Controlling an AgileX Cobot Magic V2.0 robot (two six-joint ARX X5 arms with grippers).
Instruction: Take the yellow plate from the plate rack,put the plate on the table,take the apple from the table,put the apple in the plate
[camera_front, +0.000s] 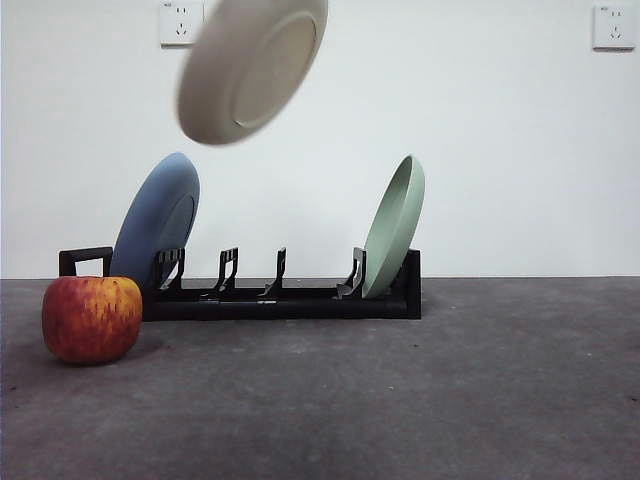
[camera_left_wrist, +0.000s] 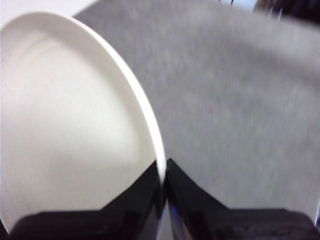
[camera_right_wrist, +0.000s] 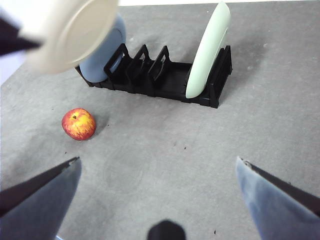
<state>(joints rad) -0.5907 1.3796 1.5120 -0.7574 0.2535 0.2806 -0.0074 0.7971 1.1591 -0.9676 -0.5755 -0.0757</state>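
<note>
The left gripper (camera_left_wrist: 164, 175) is clamped on the yellow plate's (camera_front: 252, 65) rim, holding it tilted in the air above the rack (camera_front: 285, 295). The apple (camera_front: 91, 318) sits on the table (camera_front: 420, 400) beside the rack's handle end. The right gripper (camera_right_wrist: 159, 172) hangs spread wide, well back from the rack.

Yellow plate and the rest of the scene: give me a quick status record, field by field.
yellow plate: lifted clear of the plate rack, tilted, in the air above it
left tool: shut on the yellow plate's rim
right tool: open, hovering over the table, holding nothing
plate rack: holds blue plate and green plate
apple: on the table, by the rack's handle end
</note>
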